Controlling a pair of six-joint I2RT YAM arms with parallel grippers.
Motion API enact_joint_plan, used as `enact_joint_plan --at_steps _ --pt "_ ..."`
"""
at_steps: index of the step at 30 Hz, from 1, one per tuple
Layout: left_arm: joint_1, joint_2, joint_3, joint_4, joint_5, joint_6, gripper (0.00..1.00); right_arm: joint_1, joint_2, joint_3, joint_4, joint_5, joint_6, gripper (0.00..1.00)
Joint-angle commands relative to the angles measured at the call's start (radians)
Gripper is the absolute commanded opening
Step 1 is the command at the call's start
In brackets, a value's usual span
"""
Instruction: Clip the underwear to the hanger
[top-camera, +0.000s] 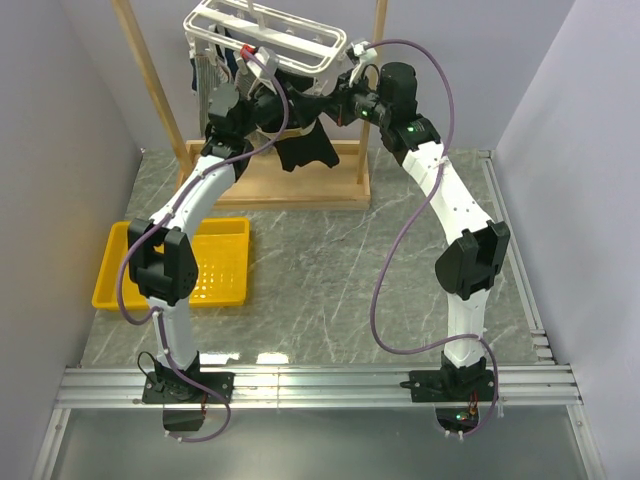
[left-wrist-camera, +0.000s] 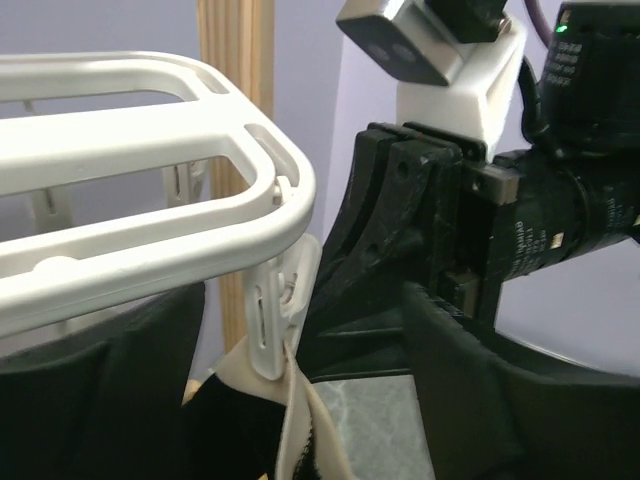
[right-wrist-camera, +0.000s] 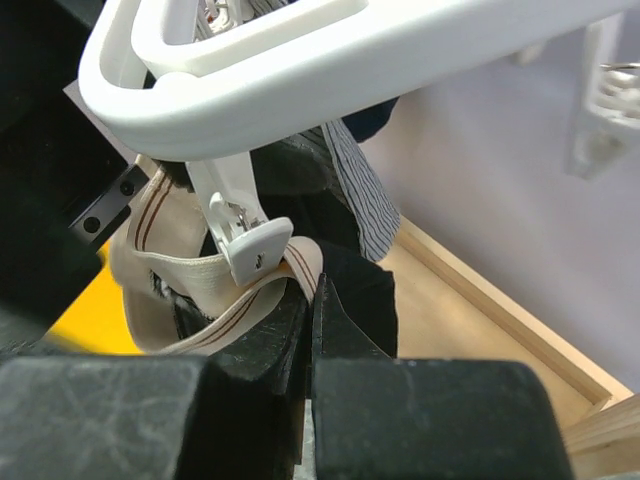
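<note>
A wooden stand (top-camera: 150, 90) at the back of the grey worktop (top-camera: 330, 260) carries the white hanger (top-camera: 290, 45). The black underwear (top-camera: 305, 150) hangs beneath it, its tan waistband (right-wrist-camera: 180, 285) caught in a small white clip (right-wrist-camera: 255, 245). The right tool (right-wrist-camera: 308, 300) is clenched on the underwear just beside that clip. The left tool (top-camera: 265, 105) stands released, jaws apart.

One camera high up, two right up close.
The top view looks down from behind the arms (top-camera: 170, 260) at the whole surface (top-camera: 400, 260). Both wrist views sit very near the hanger (left-wrist-camera: 150, 130), just under its edge, and both see a clip (right-wrist-camera: 255, 245) and the underwear (right-wrist-camera: 230, 300).
</note>
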Motion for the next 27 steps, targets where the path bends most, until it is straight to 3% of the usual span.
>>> enact_joint_plan --at_steps 1,4,14,20,23,27 --pt "0.010 -0.043 0.028 0.065 0.041 -0.055 0.88 0.004 -0.056 0.018 0.047 -0.006 -0.008 0.00" --pt "0.013 -0.067 0.011 0.068 0.050 -0.076 0.99 0.004 -0.057 0.018 0.050 0.000 -0.013 0.00" --pt "0.078 -0.251 -0.139 -0.046 0.018 -0.090 0.99 -0.016 -0.105 -0.068 0.073 0.034 -0.045 0.00" --pt "0.134 -0.363 -0.210 -0.276 -0.031 -0.004 0.99 -0.022 -0.133 -0.151 0.099 0.068 -0.052 0.00" --pt "0.167 -0.406 -0.204 -0.433 -0.094 0.068 0.99 -0.022 -0.139 -0.183 0.104 0.078 -0.085 0.08" --pt "0.208 -0.416 -0.158 -0.641 -0.164 0.085 0.99 -0.022 -0.149 -0.220 0.101 0.106 -0.114 0.32"
